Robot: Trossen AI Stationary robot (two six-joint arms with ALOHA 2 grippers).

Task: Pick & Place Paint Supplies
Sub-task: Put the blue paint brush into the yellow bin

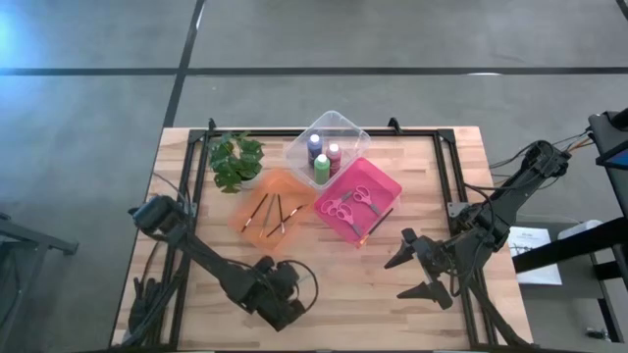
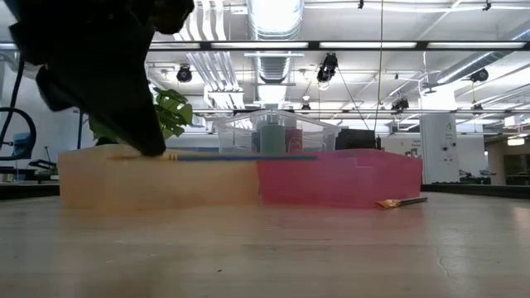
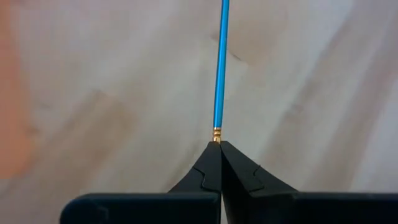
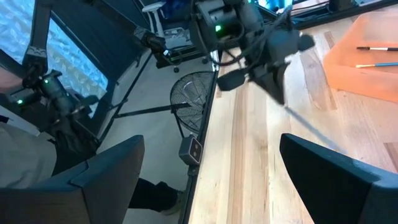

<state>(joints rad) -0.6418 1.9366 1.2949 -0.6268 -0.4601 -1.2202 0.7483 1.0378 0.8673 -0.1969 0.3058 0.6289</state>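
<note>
Left tool (image 3: pixel 220 144) pinched a blue paintbrush (image 3: pixel 219 68), lower left | right tool (image 1: pixel 424 268) spread, idle | one brush (image 2: pixel 403 202) left on counter (image 1: pixel 392 304).

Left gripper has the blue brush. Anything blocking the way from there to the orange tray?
Nothing visible. The left gripper is shut on the thin blue-handled paintbrush over bare wood, and only open tabletop lies between it and the orange plastic tray.

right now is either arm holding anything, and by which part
The left gripper holds a blue-handled paintbrush, fingers shut on its brush end just past the gold ferrule. The right gripper is open and holds nothing.
</note>
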